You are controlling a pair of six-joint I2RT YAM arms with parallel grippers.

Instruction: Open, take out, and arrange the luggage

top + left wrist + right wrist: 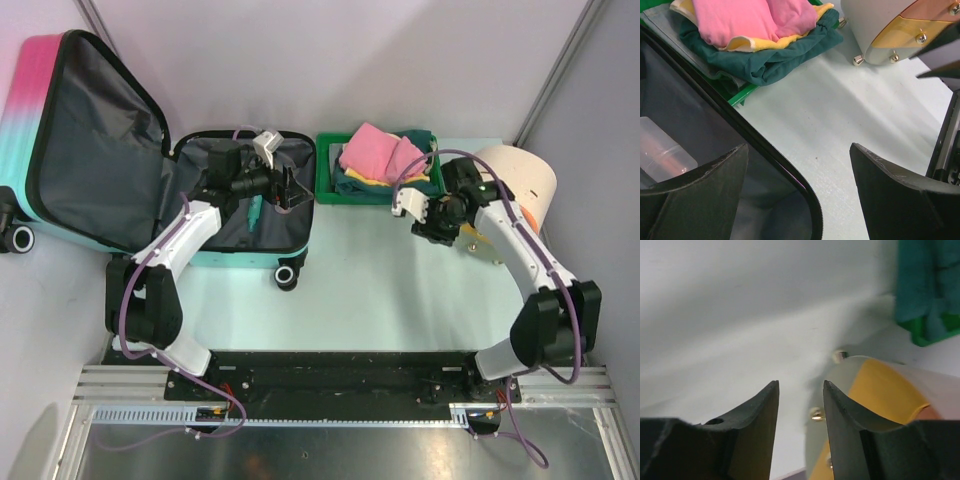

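Note:
The luggage (90, 150) lies open at the left, its pink-to-teal lid propped up and dark grey lining showing. My left gripper (298, 190) hangs open over the right edge of the lower half (262, 228). In the left wrist view the left gripper (799, 147) straddles the black zipper rim (765, 150) with nothing between its fingers. A clear plastic item (665, 155) lies inside on the lining. My right gripper (432, 228) is over the table, right of the luggage. In its own view the right gripper (800, 384) shows a narrow gap and holds nothing.
A green tray (330, 190) with folded pink, yellow and teal clothes (380, 155) stands behind the middle. A small white cabinet with orange and yellow drawers stands at the right, close to the right gripper's fingers; its front (880, 390) fills the right wrist view's lower right.

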